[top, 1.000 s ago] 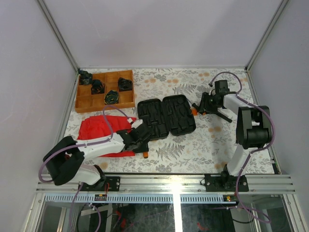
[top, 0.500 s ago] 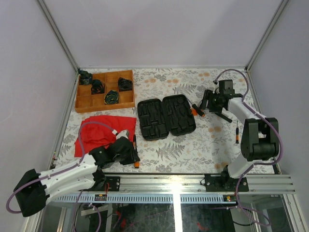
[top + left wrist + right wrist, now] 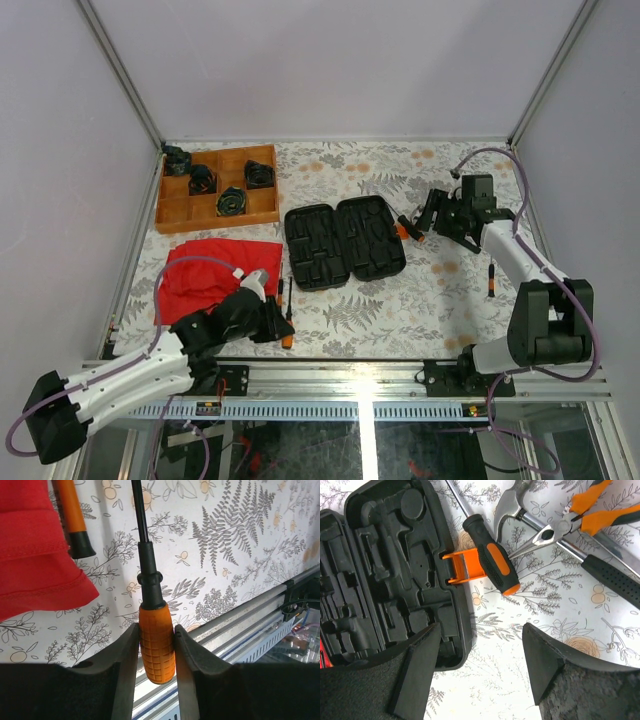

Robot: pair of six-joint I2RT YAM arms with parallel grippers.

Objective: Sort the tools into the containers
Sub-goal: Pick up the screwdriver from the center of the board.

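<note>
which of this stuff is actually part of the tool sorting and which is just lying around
Part of the job: open tool case; screwdriver clamped in the left hand; stubby screwdriver; pliers; hammer.

Just lying about: wooden tray; red cloth.

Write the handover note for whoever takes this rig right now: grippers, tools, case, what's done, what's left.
Left gripper: shut on an orange-handled screwdriver, near the table's front edge beside the red cloth.
Right gripper: open, empty, over the latch side of the case.
Case: open, no tool visible in its slots.
Loose to the right of it: stubby screwdriver, pliers, hammer. Another orange tool lies by the cloth.
Done: nothing stowed yet. Left: every tool.
</note>
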